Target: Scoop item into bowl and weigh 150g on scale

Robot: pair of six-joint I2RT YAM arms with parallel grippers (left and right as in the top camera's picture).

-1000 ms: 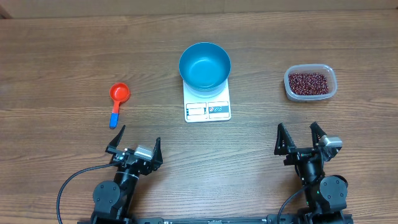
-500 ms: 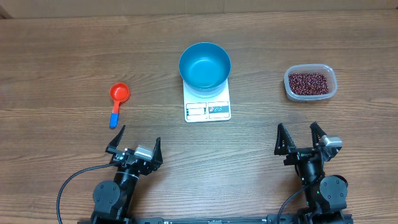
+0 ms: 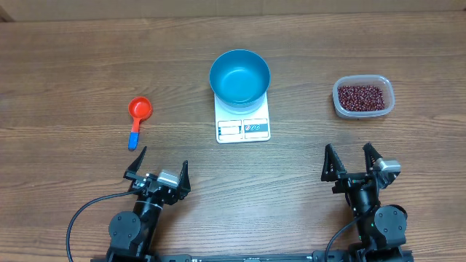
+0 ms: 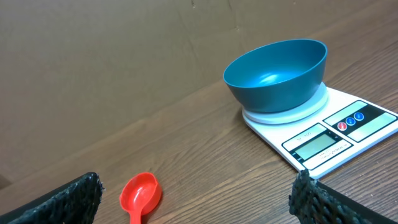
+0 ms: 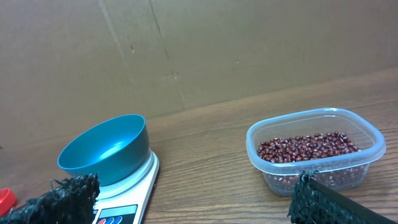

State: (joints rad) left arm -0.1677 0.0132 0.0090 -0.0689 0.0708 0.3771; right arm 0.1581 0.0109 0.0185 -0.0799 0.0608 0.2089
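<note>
Beans (image 3: 362,96) scooped yet?
— No, all in the clear tub (image 3: 389,100) right of the scale (image 3: 243,128). Blue bowl (image 3: 239,76) sits empty on the scale.

Pincers?
— Left pincer (image 3: 162,161) and right pincer (image 3: 348,151) both spread apart, empty, on the robot's side of the scale. Red scoop (image 3: 138,113) lies untouched left of the scale. Scooping and weighing all remain.

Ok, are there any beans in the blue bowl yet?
No, the blue bowl on the scale is empty; the beans are all in the clear tub.
</note>
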